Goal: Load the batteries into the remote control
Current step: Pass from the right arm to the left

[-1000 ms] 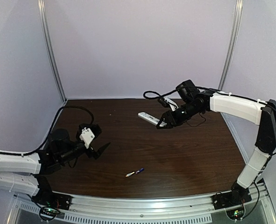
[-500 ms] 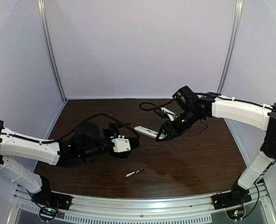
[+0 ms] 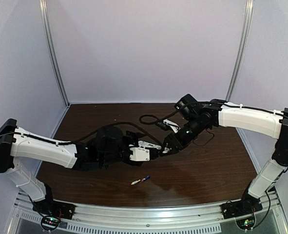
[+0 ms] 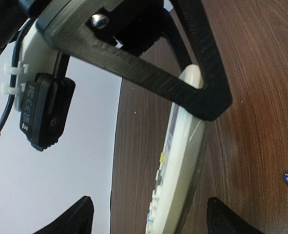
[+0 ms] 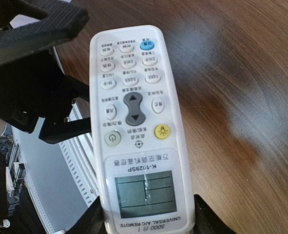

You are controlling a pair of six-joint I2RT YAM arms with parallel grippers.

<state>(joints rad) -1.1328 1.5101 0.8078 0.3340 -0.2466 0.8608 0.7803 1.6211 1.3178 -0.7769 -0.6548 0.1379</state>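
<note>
The white remote control [image 5: 134, 126] is held raised; 2 batteries [image 3: 140, 180] lie end-to-end nearby.

White remote control [image 5: 134, 126], grey display [image 5: 144, 194], blue button [image 5: 145, 44], yellow button [image 5: 162, 130]; dark woodgrain table [image 5: 241, 97]; whitish and blue-purple batteries [image 3: 140, 181].

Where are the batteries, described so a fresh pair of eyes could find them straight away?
Start from the dark wooden table and the white remote control held at mid-table. Nearer the front edge than that, the batteries lie in one line on the bare wood. They are two tiny thin cylinders, one whitish and one blue-purple, far smaller than the remote.
</note>
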